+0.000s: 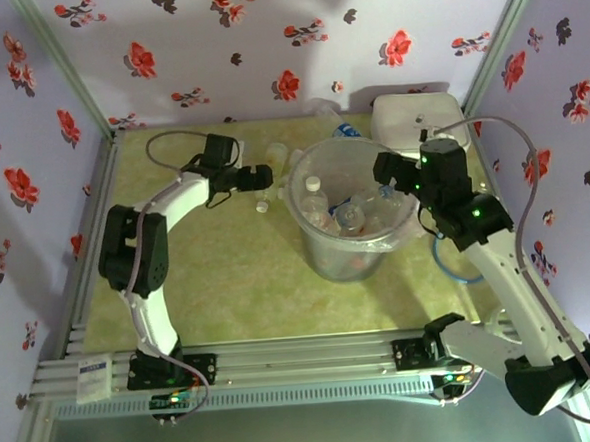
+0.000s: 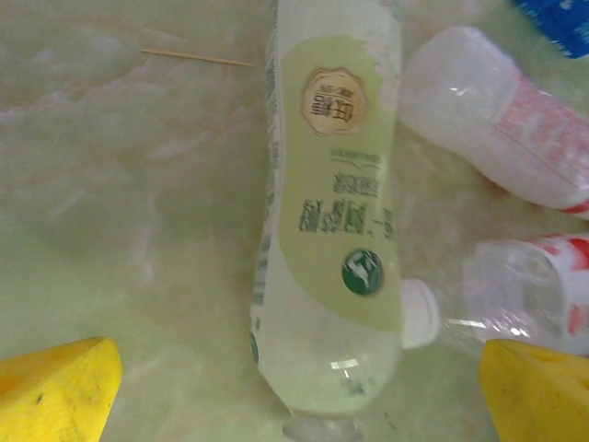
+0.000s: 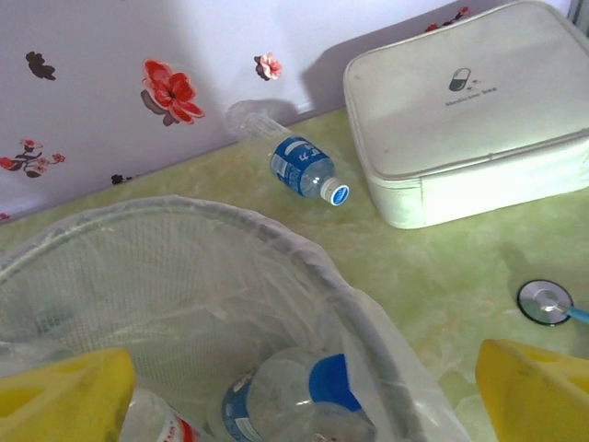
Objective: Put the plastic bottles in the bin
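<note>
Left gripper (image 2: pixel 296 391) spread wide at lower frame, either side of green-labelled bottle (image 2: pixel 331 212) lying on table (image 2: pixel 120 184); right gripper (image 3: pixel 299 396) spread, over bin (image 3: pixel 276 235) at lower left, bottles (image 3: pixel 271 405) inside

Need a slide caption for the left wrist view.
Open left gripper above green-label bottle on the table, two red-label bottles beside it.
</note>
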Robot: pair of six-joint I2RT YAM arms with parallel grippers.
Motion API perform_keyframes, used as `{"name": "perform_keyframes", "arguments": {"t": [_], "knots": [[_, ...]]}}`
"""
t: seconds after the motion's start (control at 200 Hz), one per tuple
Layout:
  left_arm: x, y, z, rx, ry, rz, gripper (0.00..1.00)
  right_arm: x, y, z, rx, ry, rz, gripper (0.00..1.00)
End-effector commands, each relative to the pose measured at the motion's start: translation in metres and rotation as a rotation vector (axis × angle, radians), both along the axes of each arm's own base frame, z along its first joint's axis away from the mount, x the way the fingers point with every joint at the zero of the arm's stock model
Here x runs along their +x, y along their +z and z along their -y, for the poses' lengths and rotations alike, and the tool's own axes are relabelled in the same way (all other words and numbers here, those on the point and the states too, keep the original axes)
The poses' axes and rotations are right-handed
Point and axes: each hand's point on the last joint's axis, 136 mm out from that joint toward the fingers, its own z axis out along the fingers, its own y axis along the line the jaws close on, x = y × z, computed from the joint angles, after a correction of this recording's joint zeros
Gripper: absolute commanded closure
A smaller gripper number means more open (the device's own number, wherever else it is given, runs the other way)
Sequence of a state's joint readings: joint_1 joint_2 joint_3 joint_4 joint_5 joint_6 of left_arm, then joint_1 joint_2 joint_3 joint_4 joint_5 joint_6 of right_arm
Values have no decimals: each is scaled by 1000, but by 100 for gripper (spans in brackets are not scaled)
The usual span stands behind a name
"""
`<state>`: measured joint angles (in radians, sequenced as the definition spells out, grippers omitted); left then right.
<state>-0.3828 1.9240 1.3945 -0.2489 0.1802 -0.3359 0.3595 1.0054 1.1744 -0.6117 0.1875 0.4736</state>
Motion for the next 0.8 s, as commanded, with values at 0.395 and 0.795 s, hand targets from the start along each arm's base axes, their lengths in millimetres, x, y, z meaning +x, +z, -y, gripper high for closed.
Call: {"name": "perform_keyframes", "arguments": {"t": [0.395,0.795], "knots": [[7,-47,4,175,-26,-87,21,-1,-4,14,30,-84,23,1],[4,-25,-13,238,-15,-37,42,-12,17,20,34,-85,71,1]]}}
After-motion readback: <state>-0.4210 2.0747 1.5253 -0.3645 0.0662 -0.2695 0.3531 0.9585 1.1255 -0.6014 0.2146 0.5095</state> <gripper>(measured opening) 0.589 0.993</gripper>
